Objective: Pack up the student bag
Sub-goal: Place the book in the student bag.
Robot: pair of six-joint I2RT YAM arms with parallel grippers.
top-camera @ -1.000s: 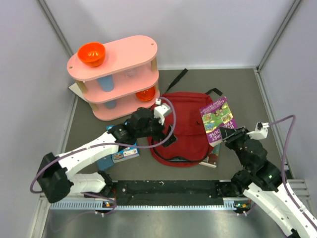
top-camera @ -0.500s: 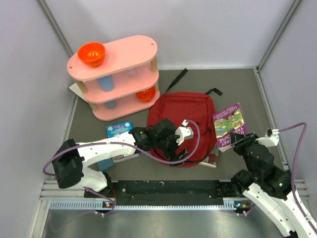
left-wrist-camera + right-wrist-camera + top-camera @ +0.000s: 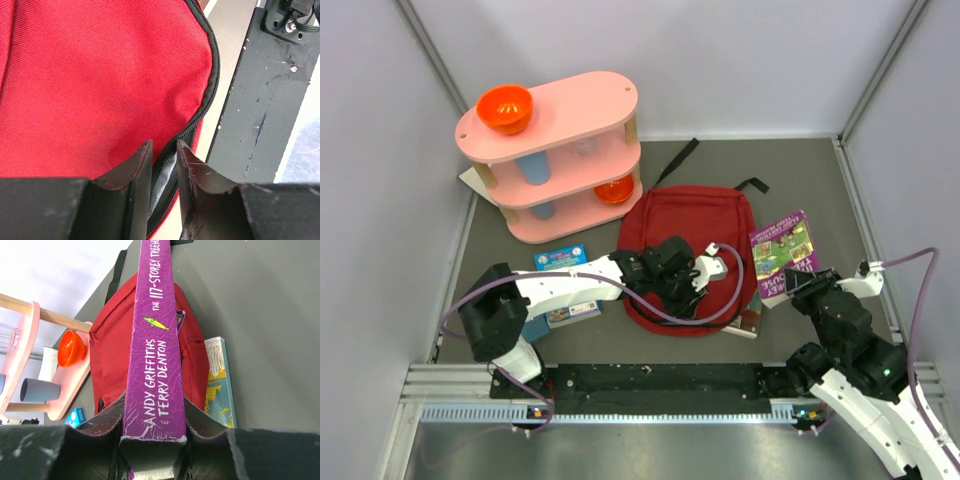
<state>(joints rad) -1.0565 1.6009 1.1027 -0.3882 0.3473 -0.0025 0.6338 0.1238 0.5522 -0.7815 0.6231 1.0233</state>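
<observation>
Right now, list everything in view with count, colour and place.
student bag: 1, dark red, centre
shelf: 1, pink, three tiers, far left
bowls: 2, orange, shelf's top and bottom tiers
cups: 2, blue-grey, middle and bottom tiers
purple book: 1, right of bag
yellow-teal book: 1, partly under bag's near right corner
blue books: 2, left of bag
left arm: 1, white and black, jaws narrowed at bag's zip, grip unclear
right arm: 1, white and black, jaws shut on purple book

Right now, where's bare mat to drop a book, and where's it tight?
Free: far-right corner of the mat, between bag, purple book and right wall. Tight: left of the bag, where the left arm crosses the blue book; and its near-right corner, beside another book.
</observation>
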